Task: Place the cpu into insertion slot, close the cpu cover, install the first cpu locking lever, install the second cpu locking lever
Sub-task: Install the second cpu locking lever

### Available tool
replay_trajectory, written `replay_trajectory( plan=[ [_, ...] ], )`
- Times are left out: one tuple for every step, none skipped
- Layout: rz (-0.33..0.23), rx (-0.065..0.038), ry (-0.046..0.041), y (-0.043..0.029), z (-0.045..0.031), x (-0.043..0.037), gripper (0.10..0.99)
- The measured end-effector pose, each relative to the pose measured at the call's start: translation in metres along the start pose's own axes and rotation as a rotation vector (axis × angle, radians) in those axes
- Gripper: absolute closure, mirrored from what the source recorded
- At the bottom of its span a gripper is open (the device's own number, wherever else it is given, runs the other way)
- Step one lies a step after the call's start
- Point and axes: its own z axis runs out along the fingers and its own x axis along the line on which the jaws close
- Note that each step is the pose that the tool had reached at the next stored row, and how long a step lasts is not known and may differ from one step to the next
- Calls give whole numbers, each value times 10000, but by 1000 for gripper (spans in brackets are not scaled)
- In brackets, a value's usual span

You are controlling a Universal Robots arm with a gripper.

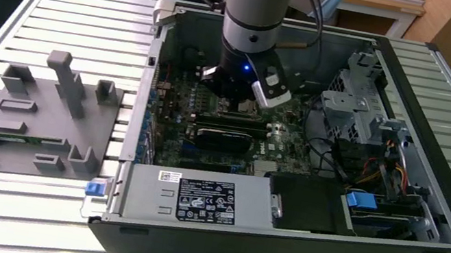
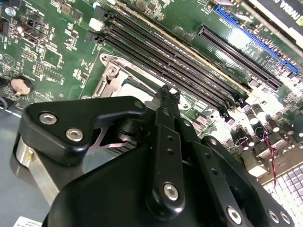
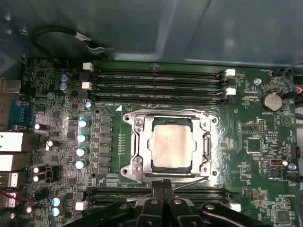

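Cpu (image 3: 171, 141), silvery-tan square, sits framed by the cpu cover (image 3: 137, 142).

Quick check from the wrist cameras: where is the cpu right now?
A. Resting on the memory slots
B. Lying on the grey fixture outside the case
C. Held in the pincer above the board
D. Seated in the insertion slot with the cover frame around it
D: in the first wrist view the cpu sits flat in the insertion slot, with the silver cpu cover framing it.
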Motion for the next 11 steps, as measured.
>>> replay_trajectory(
  plan=[
    [2, -29, 1, -2, 7, 6, 980],
    [3, -66, 1, -2, 13, 12, 980],
    [6, -107, 0, -3, 20, 17, 980],
    [8, -151, -1, -4, 25, 24, 980],
    [11, -202, -1, -6, 30, 31, 980],
    [14, -272, -2, -7, 33, 37, 980],
    [18, -356, -3, -9, 36, 41, 980],
    [22, -420, -3, -15, 40, 44, 980],
    [25, -462, -5, -22, 45, 46, 980],
    [27, -491, -5, -33, 50, 50, 980],
    [28, -513, -6, -47, 53, 54, 980]
  ],
)
